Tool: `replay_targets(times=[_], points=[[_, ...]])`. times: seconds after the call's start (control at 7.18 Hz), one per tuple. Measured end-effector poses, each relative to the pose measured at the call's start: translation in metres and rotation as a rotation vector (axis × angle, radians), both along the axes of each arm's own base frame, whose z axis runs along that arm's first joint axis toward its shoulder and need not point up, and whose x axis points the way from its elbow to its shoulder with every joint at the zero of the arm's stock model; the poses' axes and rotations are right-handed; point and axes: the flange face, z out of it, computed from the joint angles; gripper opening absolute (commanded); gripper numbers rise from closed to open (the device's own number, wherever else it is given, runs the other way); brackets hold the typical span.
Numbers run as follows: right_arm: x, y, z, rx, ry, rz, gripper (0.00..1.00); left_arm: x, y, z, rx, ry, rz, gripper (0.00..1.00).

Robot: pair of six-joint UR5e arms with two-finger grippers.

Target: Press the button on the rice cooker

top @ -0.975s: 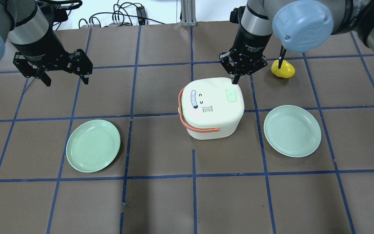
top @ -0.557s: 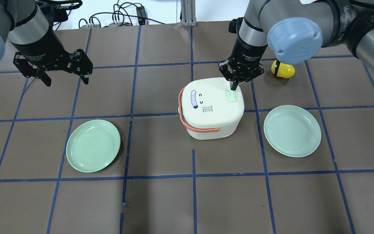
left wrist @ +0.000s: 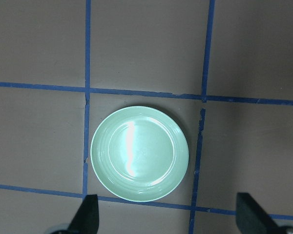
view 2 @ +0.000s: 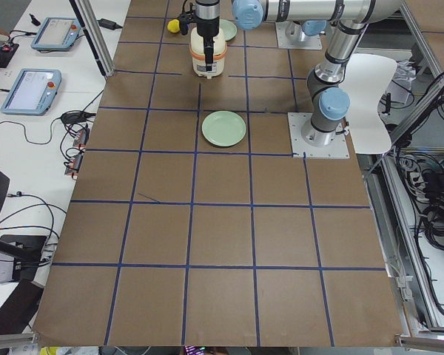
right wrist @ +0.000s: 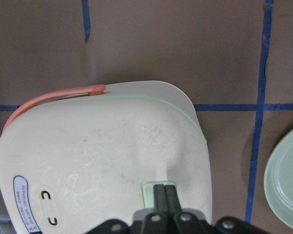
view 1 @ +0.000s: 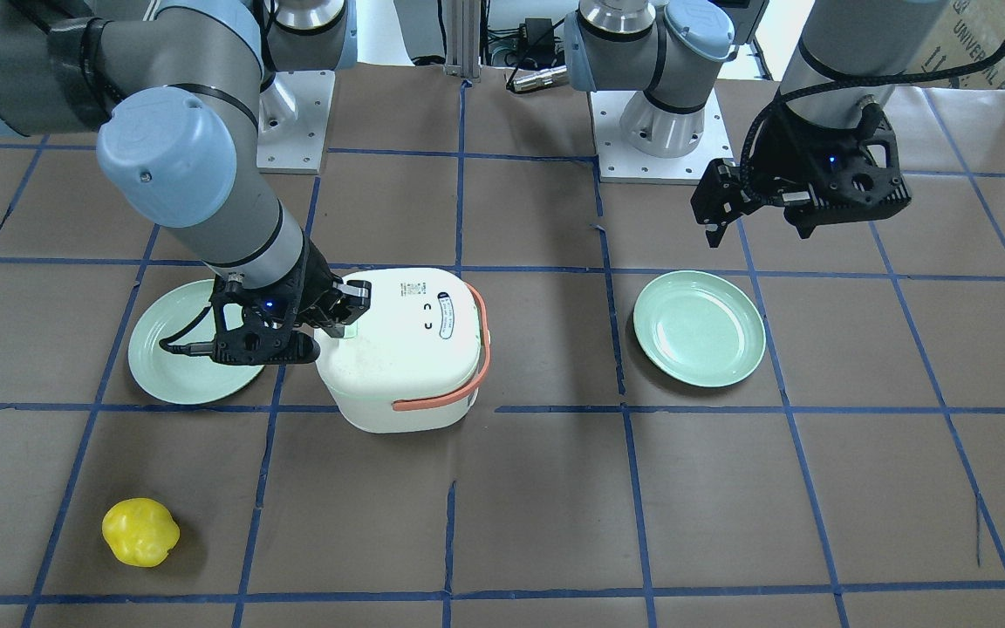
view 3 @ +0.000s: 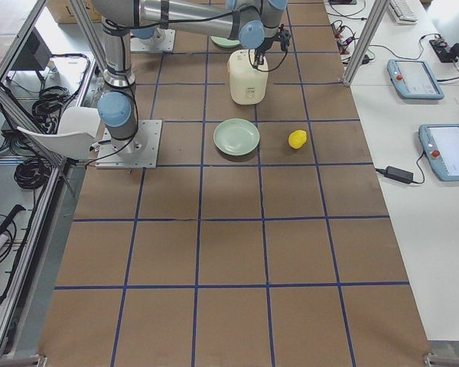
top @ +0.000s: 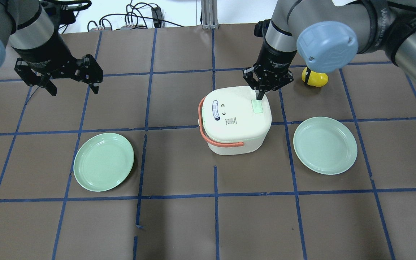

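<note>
A white rice cooker [top: 235, 119] with an orange handle [top: 215, 141] stands mid-table. Its pale green button [top: 257, 106] sits on the lid's far right side. My right gripper [top: 259, 96] is shut, its fingertips on the button's far edge; the right wrist view shows the closed fingers [right wrist: 165, 197] on the button [right wrist: 150, 192] of the cooker [right wrist: 102, 156]. In the front view the right gripper [view 1: 338, 327] is at the lid's left edge of the cooker [view 1: 402, 349]. My left gripper [top: 72, 88] is open and empty, high over the far left table, above a green plate [left wrist: 139, 153].
Two green plates lie beside the cooker, one at the left [top: 103, 161] and one at the right [top: 325, 145]. A yellow toy [top: 314, 77] lies behind the right plate, close to my right arm. Cables lie beyond the table's far edge.
My right gripper moved down and toward the cooker, from beside the lid's far edge onto the green button. The left arm has not moved.
</note>
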Motion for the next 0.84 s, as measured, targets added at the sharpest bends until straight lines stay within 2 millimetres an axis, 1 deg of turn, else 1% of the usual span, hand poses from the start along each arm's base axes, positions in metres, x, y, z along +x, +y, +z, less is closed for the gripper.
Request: replay_targets(times=[0.28,0.84], points=[[0.0000,0.0002,0.0001,0.000,0.000,0.000,0.11,0.0000,0.0000,0.0000,0.000,0.000,0.000,1.00],[0.0001,0.0008,-0.0058,0.011,-0.001,-0.002,0.11,0.0000,0.0000,0.0000,0.000,0.000,0.000,1.00]])
